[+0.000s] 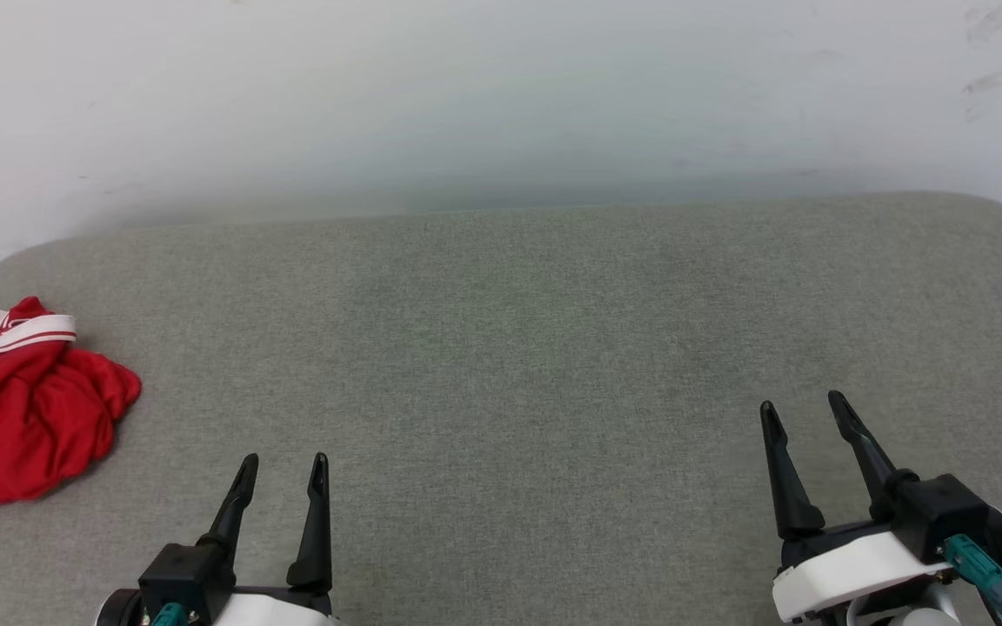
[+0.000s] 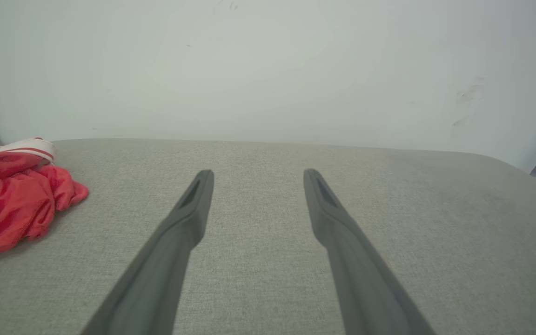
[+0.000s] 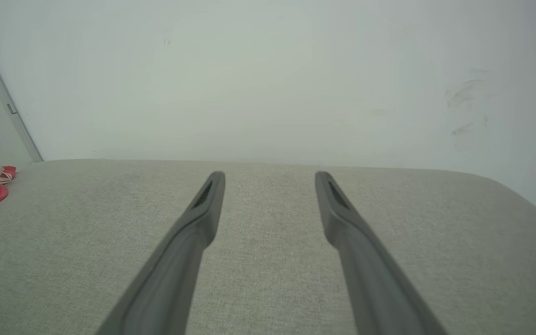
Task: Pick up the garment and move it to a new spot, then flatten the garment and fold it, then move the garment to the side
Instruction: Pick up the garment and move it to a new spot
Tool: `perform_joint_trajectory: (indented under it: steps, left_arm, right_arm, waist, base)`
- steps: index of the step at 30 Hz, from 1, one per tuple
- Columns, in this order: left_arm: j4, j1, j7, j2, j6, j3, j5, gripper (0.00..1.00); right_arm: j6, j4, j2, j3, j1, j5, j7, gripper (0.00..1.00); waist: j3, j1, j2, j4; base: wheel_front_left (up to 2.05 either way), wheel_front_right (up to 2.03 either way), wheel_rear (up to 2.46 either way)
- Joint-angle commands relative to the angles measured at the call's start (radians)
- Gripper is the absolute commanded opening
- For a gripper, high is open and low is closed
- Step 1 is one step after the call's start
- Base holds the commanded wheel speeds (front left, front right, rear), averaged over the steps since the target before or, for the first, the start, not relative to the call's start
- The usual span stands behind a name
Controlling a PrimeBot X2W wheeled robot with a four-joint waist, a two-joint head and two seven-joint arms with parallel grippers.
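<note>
"Garment (image 1: 27, 409) location?"
"Red, crumpled in a heap at the far left edge of the grey fabric-topped desk (image 1: 501, 348), red-striped white trim showing on top and at its near edge."
"Your pincers?"
"My left pincer (image 1: 284, 458) is spread wide, empty, low over the desk, near the garment but apart from it. My right pincer (image 1: 801, 402) is spread too, empty, well apart on the right side. White wall (image 1: 501, 104) behind the desk."
</note>
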Motion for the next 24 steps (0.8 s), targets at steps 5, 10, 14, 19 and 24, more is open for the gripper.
perform_joint_trajectory:
  steps: [5, 10, 14, 19, 24]
  left_arm:
    - [0.002, -0.002, -0.006, -0.001, -0.007, 0.012, 0.000, 1.00]
    - [0.000, 0.001, -0.005, -0.001, -0.009, 0.023, 0.002, 1.00]
    - [-0.002, 0.004, -0.005, -0.001, -0.012, 0.036, 0.008, 1.00]
    - [0.001, 0.013, -0.005, -0.001, -0.015, 0.050, 0.018, 1.00]
    - [-0.005, 0.030, -0.005, -0.001, -0.017, 0.067, 0.033, 1.00]
  right_arm:
    - [0.000, -0.002, 0.000, 0.015, 0.012, 0.010, -0.002, 1.00]
    - [0.000, -0.002, 0.000, 0.028, 0.020, 0.015, -0.002, 1.00]
    - [0.000, -0.006, 0.000, 0.041, 0.027, 0.017, -0.002, 1.00]
    - [0.000, -0.008, 0.000, 0.070, 0.037, 0.016, -0.002, 1.00]
    - [0.000, -0.008, 0.000, 0.096, 0.040, 0.027, -0.002, 1.00]
  waist:
    - [-0.003, 0.0000, 0.0000, 0.026]
    - [-0.009, 0.0000, 0.0000, 0.072]
    - [-0.013, 0.0000, 0.0000, 0.126]
    - [-0.023, 0.0000, 0.0000, 0.202]
    - [-0.037, 0.0000, 0.0000, 0.292]
  base:
    - [0.00, 0.00, 0.00]
    - [0.00, 0.00, 0.00]
    - [0.00, 0.00, 0.00]
    - [0.00, 0.00, 0.00]
    - [0.00, 0.00, 0.00]
